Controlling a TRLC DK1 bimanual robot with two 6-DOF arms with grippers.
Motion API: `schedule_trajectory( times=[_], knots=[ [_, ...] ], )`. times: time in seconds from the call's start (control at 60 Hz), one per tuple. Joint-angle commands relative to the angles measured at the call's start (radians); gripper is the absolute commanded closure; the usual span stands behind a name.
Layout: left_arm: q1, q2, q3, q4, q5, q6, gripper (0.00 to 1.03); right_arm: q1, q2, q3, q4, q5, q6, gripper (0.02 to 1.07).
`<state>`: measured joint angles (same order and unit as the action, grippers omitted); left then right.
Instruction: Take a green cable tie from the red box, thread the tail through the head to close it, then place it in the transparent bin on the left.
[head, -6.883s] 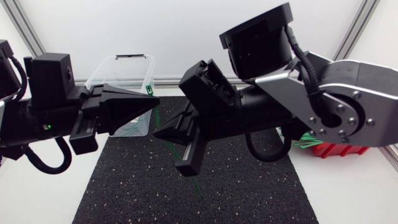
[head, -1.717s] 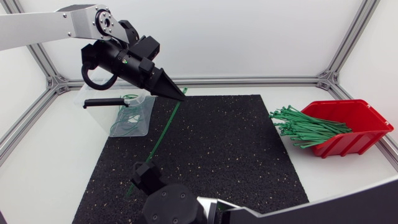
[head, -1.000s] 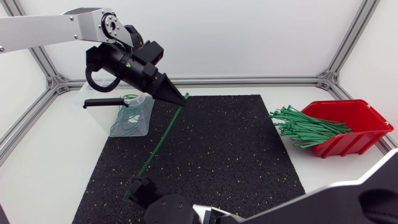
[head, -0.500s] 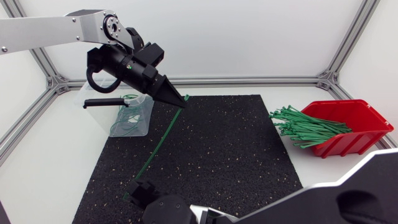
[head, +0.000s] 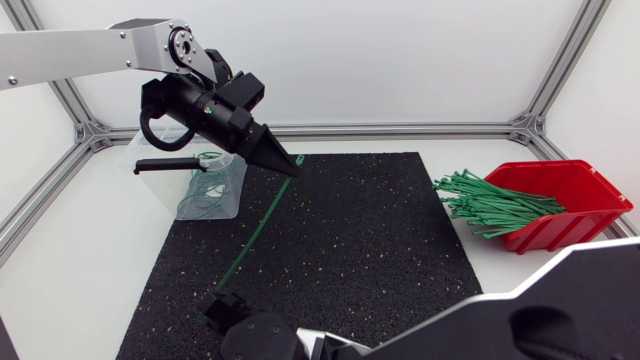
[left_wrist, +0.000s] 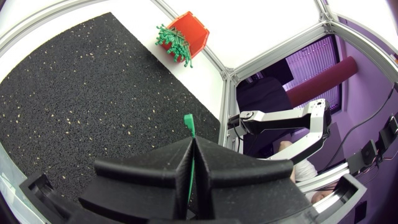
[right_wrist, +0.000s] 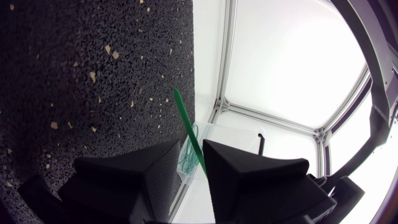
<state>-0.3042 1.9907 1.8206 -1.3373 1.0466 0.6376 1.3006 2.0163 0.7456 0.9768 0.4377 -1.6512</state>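
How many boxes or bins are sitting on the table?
2. A red box is at the right side, with green ties spilling out of it. A clear bin is at the back left. The right arm blocks the near edge, so another could be hidden there.

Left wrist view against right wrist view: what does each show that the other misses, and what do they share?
Only the left wrist view shows the red box across the table, with spare green cable ties spilling from it, and the left gripper shut on the green cable tie. Only the right wrist view shows the transparent bin ahead of the right gripper, whose fingers stand apart around the tie. Both show the black mat and that same tie, an end poking out ahead of each gripper.
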Motion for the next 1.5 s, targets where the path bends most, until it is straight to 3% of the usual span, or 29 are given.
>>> schedule_trajectory(
  times=[0.0, 1.483],
  knots=[
    [0.002, 0.02, -0.001, -0.022, 0.006, 0.036, 1.0, -0.003, 0.027, 0.026, 0.019, -0.002, -0.03, 0.77],
    [0.007, 0.022, -0.003, -0.059, 0.007, 0.074, 1.0, 0.011, 0.022, 0.0, 0.034, -0.002, -0.027, 0.87]
  ],
)
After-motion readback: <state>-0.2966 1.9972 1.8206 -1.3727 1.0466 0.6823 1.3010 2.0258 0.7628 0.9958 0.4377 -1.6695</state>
